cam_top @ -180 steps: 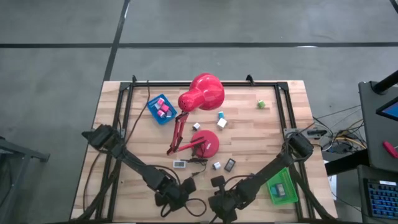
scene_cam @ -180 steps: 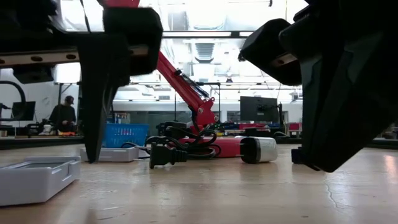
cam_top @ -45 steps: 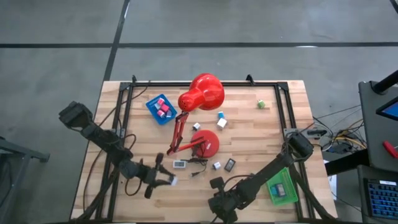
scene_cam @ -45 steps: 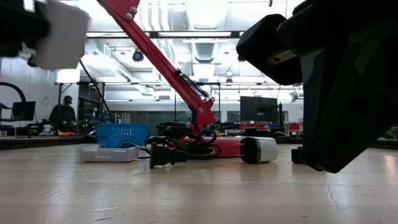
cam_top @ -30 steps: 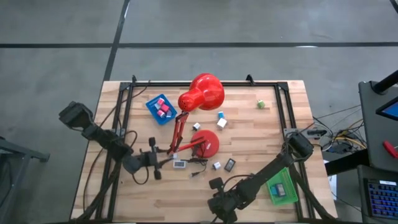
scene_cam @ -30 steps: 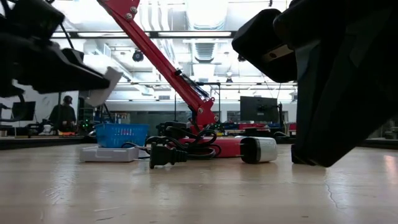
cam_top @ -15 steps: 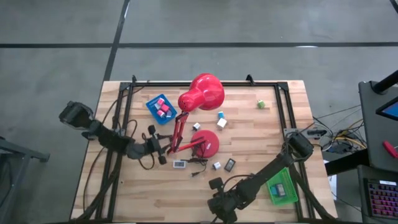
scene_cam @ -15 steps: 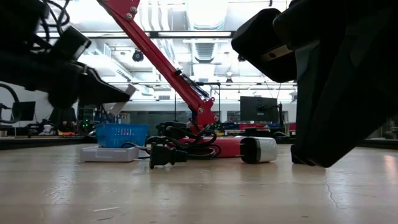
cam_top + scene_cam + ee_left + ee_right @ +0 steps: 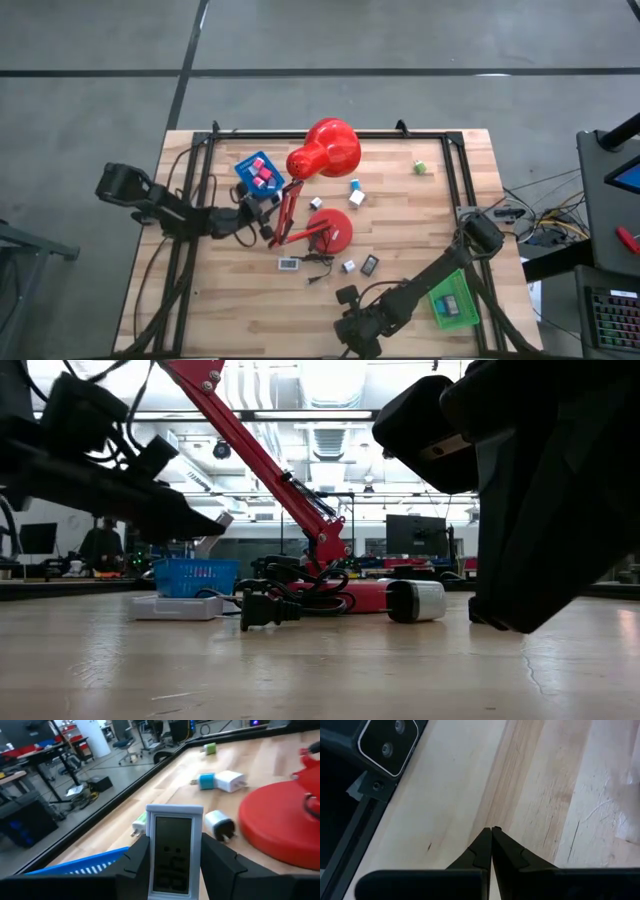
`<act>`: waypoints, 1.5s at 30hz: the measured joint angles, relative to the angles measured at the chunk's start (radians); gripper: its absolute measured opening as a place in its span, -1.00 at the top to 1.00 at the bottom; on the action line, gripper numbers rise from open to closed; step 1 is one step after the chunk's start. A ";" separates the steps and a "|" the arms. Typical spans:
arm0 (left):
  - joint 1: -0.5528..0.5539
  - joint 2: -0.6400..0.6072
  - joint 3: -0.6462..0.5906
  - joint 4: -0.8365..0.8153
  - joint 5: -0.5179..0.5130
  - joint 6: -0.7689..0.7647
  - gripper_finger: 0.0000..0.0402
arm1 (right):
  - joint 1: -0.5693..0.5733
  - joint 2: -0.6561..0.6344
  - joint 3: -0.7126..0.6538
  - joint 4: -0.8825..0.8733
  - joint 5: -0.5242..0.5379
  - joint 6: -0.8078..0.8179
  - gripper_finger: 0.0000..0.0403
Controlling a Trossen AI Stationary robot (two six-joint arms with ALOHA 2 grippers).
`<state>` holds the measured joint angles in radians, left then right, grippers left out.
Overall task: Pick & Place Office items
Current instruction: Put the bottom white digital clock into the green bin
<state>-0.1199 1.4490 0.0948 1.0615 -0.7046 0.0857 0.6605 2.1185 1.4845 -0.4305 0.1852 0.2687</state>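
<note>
The left gripper, clamped on a small white digital clock, carries it beside the blue tray for release there, while the right gripper waits closed.

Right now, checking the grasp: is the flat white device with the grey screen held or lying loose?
Held: the left gripper clamps the flat white screen device between both fingers, above the table.

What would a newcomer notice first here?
The big red desk lamp standing in the table's middle. Next, the left tool gripping a small white display unit beside the blue tray. The right tool rests shut at the near edge.
</note>
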 joint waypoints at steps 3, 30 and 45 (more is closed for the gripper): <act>0.050 -0.001 0.000 0.000 0.021 0.006 0.35 | 0.000 0.000 0.000 0.000 0.000 0.000 0.96; 0.389 -0.297 0.279 -0.909 0.064 -0.102 0.35 | 0.000 0.000 0.000 0.000 -0.001 0.000 0.96; 0.562 -0.186 0.517 -1.339 0.281 -0.106 0.35 | 0.003 0.000 0.000 0.000 -0.004 0.001 0.96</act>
<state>0.4422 1.2635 0.6116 -0.2780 -0.4232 -0.0199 0.6638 2.1185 1.4845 -0.4309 0.1814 0.2694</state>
